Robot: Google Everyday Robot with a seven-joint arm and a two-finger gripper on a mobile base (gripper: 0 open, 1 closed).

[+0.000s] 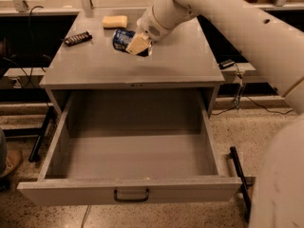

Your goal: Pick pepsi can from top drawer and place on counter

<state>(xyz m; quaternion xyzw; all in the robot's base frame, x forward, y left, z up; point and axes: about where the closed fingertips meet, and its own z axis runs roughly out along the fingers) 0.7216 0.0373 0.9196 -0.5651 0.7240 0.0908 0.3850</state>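
I'm by the cabinet. The gripper [135,44] is over the back of the counter [180,61], w/ its two fingers closed on the pepsi can [122,38]. The can is tipped, low over the top or touching it, can't tell which. It looks small & light, hard but thin, so a big squeeze may dent it. Smooth & slippy too. Best hold: round the middle. The top drawer [128,194] hangs open below.

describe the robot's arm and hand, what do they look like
The arm is thick, rounded and off-white, with small dark dots along its shell. Its hand, over the counter at the pepsi can, ends in a tan, wedge-shaped finger pad.
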